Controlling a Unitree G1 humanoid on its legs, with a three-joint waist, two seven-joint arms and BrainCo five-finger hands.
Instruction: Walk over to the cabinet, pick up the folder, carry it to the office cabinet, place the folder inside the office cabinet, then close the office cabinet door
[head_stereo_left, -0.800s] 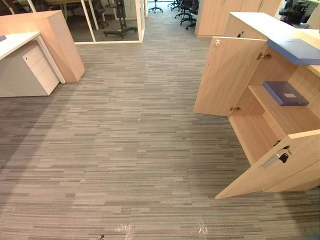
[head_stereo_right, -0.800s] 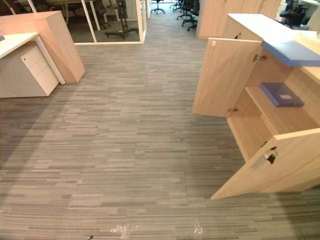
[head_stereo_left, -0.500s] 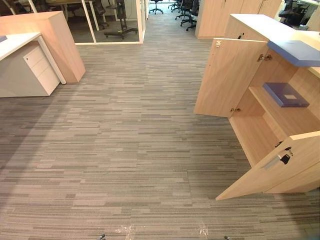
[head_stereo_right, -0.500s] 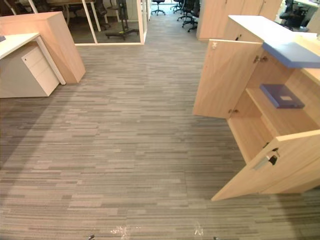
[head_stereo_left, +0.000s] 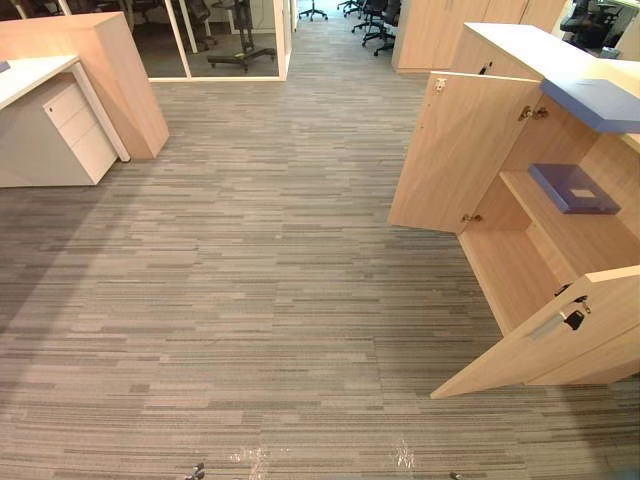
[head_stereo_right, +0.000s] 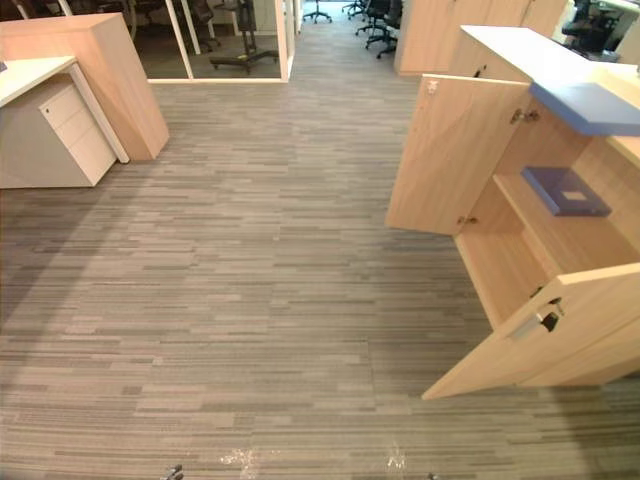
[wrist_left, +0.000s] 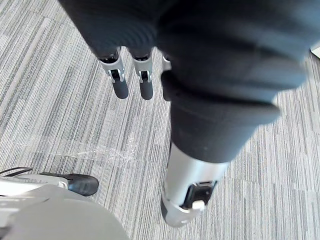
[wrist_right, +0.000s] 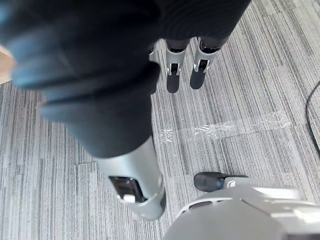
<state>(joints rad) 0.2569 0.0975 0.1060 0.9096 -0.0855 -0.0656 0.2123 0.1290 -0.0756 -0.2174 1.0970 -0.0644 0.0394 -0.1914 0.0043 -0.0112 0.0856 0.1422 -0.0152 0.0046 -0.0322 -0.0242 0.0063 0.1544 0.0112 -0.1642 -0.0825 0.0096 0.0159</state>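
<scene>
- Two flat doors of the office cabinet (head_stereo_left: 510, 275) stood swung out over the floor: the far door (head_stereo_left: 460, 155) and the near door (head_stereo_left: 550, 335). Both were pale wood-grain laminate. The near door carried a slim metal handle (head_stereo_left: 562, 318) with a dark key fitting beside it.
- The folder (head_stereo_left: 573, 187) lay flat inside the cabinet on its middle shelf (head_stereo_left: 575, 235). It was a thin, blue-violet rectangle with a small white label on its upper face.
- A matte blue slab (head_stereo_left: 595, 100) rested on the cabinet's top edge, above the shelf.
- Small metal hinges (head_stereo_left: 530, 113) showed at the upper inner corner of the far door.
- The carpet (head_stereo_left: 250, 300) was low-pile, woven in narrow grey and beige stripes. Scuffed clear tape marks (head_stereo_left: 255, 460) crossed it near the lower edge of the eye views.
- A white pedestal (head_stereo_left: 70, 135) with three flush drawers stood under a white desktop at far left. A slanted light-wood partition (head_stereo_left: 110, 70) stood behind it.
- Black office chairs (head_stereo_left: 375, 15) stood far down the aisle.
- The left hand (wrist_left: 146, 80) hung over the carpet, its silver, dark-tipped fingers straight and empty.
- The right hand (wrist_right: 174, 72) hung likewise, its fingers extended and grasping nothing.
</scene>
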